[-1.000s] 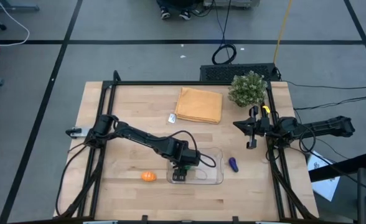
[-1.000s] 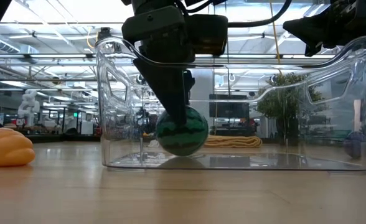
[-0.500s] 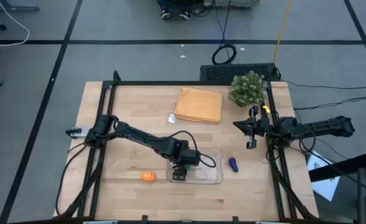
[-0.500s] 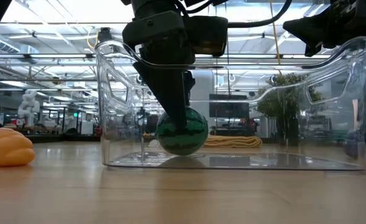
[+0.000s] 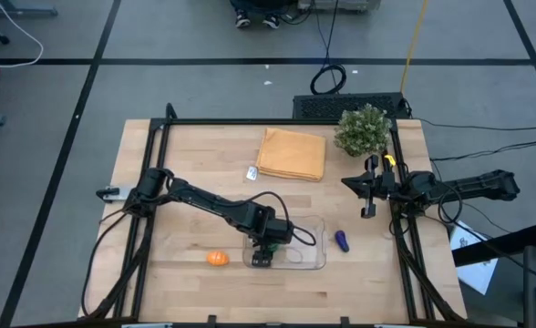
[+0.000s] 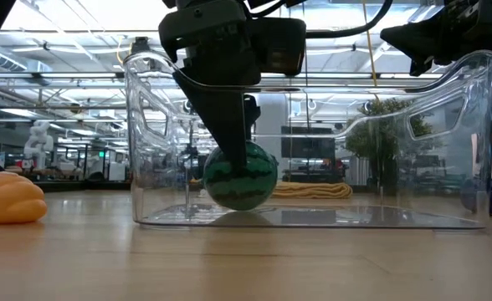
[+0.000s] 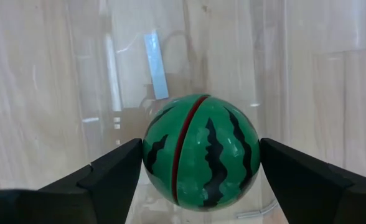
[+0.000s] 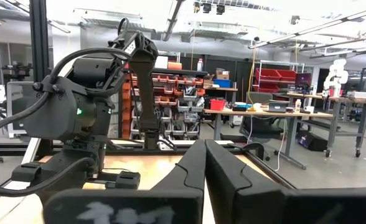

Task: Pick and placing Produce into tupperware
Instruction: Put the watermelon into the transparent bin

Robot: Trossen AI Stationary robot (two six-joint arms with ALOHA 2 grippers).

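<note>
**Melon ball down in the container, left fingers spread beside it**

The dark-green striped ball sits on the floor of the clear tupperware, near the end closest to the orange piece. The left gripper reaches down into the container with its fingers spread to either side of the ball, still touching it on each side but opening, so this reads as a release and not a grasp. Low placement keeps the round toy from rolling.

Outside the container, the orange piece lies just beside one short end and the purple-blue eggplant near the other, both on the wooden table.

The right gripper waits at the table's right edge, fingers pressed together and empty.

The wrist view shows the fingertips against the ball. The low view confirms the ball rests on the container floor. The high and low views place the remaining pieces.
</note>
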